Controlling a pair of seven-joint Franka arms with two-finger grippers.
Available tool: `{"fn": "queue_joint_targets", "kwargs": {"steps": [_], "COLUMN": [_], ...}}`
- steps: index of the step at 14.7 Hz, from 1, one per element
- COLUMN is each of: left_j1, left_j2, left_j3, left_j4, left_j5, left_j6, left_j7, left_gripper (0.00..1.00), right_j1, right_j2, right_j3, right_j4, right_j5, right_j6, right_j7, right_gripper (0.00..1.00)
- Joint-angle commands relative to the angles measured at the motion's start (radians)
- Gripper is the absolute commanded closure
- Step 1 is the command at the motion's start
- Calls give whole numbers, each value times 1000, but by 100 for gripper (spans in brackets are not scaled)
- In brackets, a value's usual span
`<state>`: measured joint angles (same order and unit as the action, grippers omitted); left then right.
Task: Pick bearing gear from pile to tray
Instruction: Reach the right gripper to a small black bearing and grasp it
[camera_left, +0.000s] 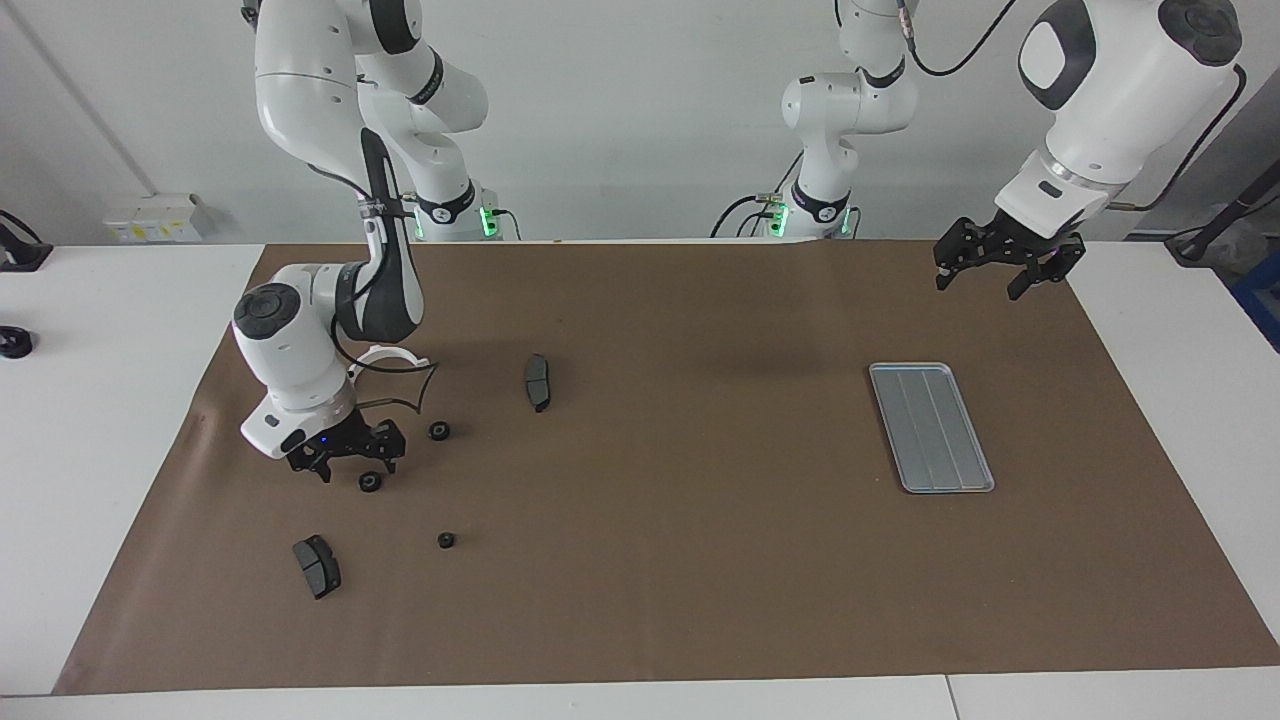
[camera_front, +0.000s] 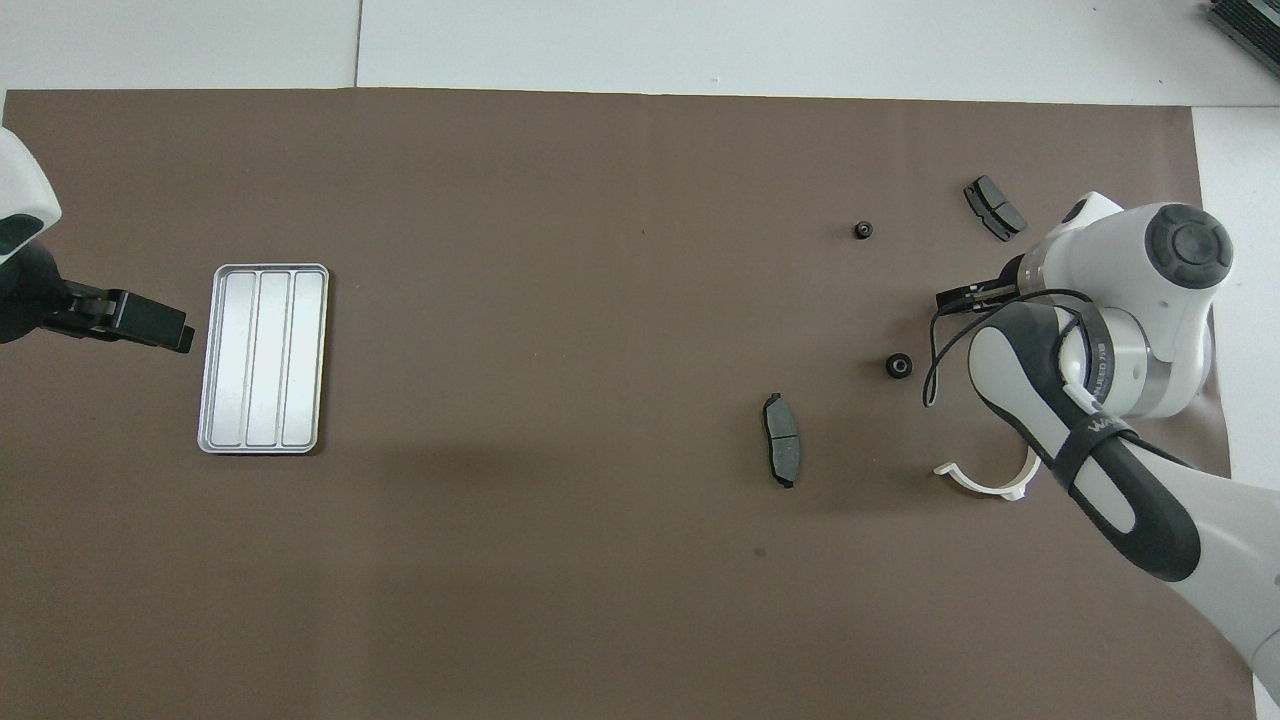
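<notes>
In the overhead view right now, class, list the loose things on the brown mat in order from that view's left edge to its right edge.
tray → nearer brake pad → smallest gear → bigger gear → farther brake pad. The white bracket is left out: part of it lies under the right arm.

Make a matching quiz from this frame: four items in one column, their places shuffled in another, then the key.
Items:
1. tray
2. bracket
3. right tool
4. left tool

Places:
A. low over a gear, open
B. raised over the mat near the tray, waiting, open
C. flat on the mat at the left arm's end
D. partly covered by the right arm, nearer the robots than the gears

Pairs: 1-C, 2-D, 3-A, 4-B
</notes>
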<state>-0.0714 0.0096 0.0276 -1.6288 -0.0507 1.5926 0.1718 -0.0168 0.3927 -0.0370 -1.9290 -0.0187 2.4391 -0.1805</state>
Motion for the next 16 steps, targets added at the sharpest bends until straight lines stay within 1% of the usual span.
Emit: {"fn": "queue_joint_targets", "kwargs": {"steps": [1,4,5,8,9,11,12,13,14,15,16], "left_j1": [8,8,8,8,8,8,8,8,8,8,8], "left_j2": [-30,-30,-30,-30,-30,-30,-30,-30,-30,-30,-30], "left_j3": [-5,-5,-5,-5,-5,-5,-5,-5,-5,-5,-5], "left_j4": [-32,-32,-32,-32,-32,-32,-32,-32,-32,-32,-32], "left_j5": [17,17,17,17,17,17,17,17,17,17,17], "left_j6": [10,10,10,10,10,10,10,10,10,10,10], "left_j7": [5,5,5,5,5,5,3,5,5,5,5], "left_gripper": [0,0,0,0,0,0,0,0,0,0,0], "right_j1": [-19,-17,-17,-17,-15,-14,-14,-14,-14,-12,-11], "right_j2": [14,17,26,31,31,31,31,31,31,31,31], "right_j3": [12,14,14,14,14,14,14,14,14,14,14], "right_j4": [-8,-10,-10,-10,-12,-19,-22,-22,-22,-22,-21], "right_j5": [23,25,25,39,43,45,45,45,45,45,46], "right_j6": [43,44,49,78,80,81,81,81,81,81,81], "right_j7": [-42,-39,-37,-37,-37,-37,-37,-37,-36,-25,-1], "right_gripper": [5,24,26,27,29,43,53,66,85,100,100]}}
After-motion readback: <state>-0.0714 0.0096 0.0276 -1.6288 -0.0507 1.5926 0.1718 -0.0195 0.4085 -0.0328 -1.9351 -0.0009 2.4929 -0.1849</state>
